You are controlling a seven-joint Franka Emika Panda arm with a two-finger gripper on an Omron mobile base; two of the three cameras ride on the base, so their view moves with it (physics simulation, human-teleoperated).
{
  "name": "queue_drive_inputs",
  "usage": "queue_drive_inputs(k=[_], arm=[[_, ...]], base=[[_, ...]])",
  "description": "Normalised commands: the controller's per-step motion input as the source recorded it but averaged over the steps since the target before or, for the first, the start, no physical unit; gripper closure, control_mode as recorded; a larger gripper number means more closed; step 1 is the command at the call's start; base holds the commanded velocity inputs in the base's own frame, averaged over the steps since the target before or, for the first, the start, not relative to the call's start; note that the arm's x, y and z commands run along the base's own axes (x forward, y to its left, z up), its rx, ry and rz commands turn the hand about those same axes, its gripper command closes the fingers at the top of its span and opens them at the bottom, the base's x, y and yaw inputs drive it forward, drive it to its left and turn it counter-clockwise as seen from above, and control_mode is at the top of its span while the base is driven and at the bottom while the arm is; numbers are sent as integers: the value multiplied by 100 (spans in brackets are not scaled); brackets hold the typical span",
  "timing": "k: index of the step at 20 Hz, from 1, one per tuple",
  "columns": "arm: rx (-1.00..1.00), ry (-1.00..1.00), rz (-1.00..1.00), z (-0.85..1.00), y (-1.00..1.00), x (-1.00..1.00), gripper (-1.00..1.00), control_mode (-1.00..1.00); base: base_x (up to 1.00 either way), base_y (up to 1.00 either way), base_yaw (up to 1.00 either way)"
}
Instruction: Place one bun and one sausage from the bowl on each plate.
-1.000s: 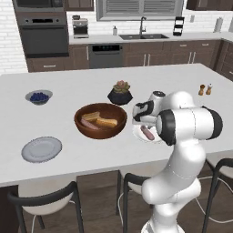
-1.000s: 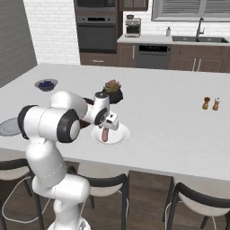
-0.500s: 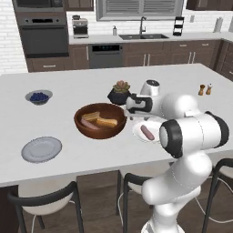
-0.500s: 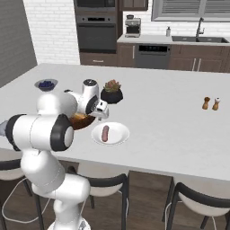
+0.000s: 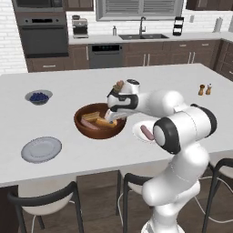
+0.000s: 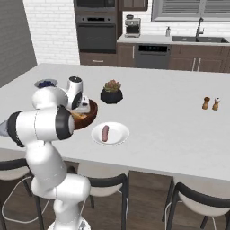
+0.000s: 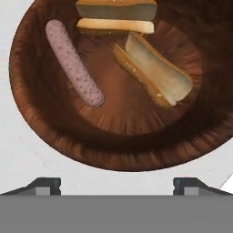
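The brown wooden bowl [image 5: 86, 130] [image 7: 32, 109] holds one pinkish sausage [image 7: 73, 63] and two golden buns, one lying askew [image 7: 152, 70] and one at the far wall [image 7: 116, 16]. My gripper [image 5: 110, 119] [image 7: 116, 185] hangs over the bowl's near right side, open, with nothing between its wide-set fingertips [image 7: 43, 184]. Another sausage [image 5: 146, 132] [image 6: 105, 133] lies on the white plate [image 5: 136, 132] [image 6: 117, 134] right of the bowl. To the bowl's front left, the grey-blue plate [image 5: 41, 149] sits bare.
A small grey bowl of blueberries [image 5: 38, 96] [image 6: 45, 83] stands at the back left. A potted plant [image 6: 112, 92] sits just behind the wooden bowl. Salt and pepper shakers [image 5: 205, 89] [image 6: 211, 103] stand far right. Stools line the counter's near edge.
The gripper opened and left the sausage on the white plate. The arm then swung left from that plate to above the wooden bowl.
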Motion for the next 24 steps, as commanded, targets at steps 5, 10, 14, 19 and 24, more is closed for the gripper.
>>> queue_drive_inputs(k=[5, 10, 14, 19, 24], arm=[[-10, 0, 26, 0, 40, 46, -100, -100], [-10, -2, 15, -16, 1, 40, -100, -100], [-10, -10, 8, -44, 0, 19, -100, -100], [-10, -17, 1, -52, 0, 0, -100, -100], [-1, -13, 0, -27, 0, 7, -100, -100]], base=[[0, 0, 0], [0, 0, 0], [0, 0, 0], [0, 0, 0], [0, 0, 0]])
